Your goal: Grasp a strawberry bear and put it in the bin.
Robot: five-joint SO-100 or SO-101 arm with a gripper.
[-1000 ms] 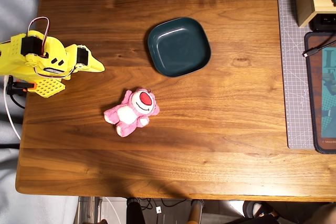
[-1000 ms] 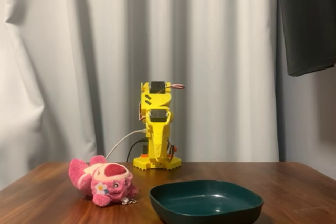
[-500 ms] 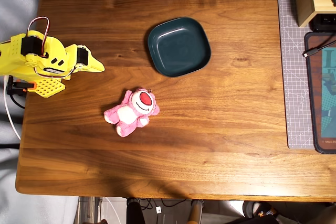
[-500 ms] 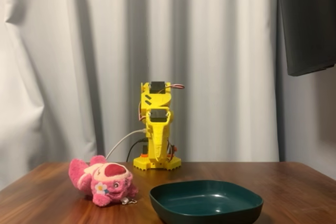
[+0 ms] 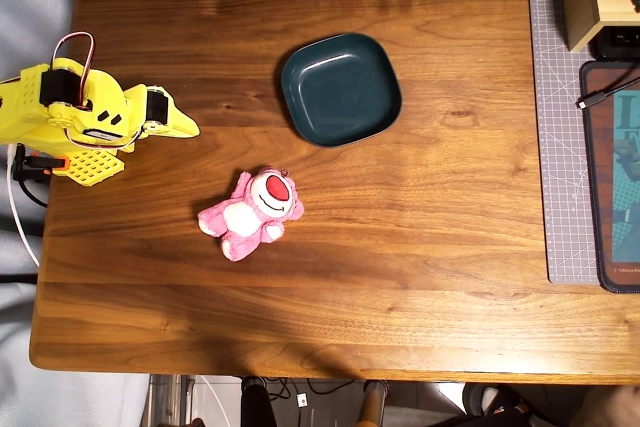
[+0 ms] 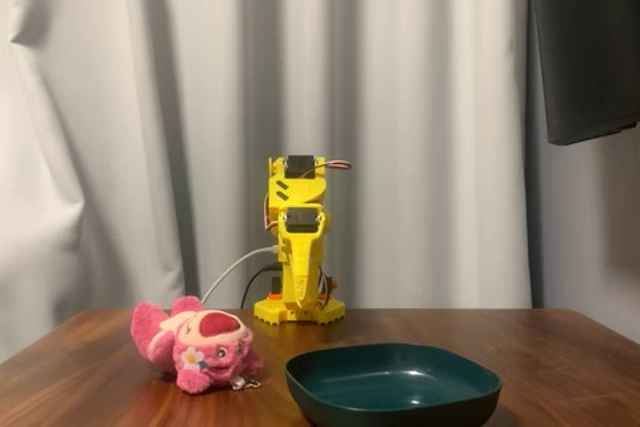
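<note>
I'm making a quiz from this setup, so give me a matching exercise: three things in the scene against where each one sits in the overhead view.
Things:
1. small pink plush bear
2. dark teal rounded-square dish
3. yellow robot arm

Places:
A. at the table's left edge
B. upper middle of the table
C. below and left of the dish, lying on the bare wood

Pairs: 1-C, 2-B, 3-A

No visible change: arm (image 5: 80, 117), bear (image 5: 252, 213), bin (image 5: 340, 88) all static.
</note>
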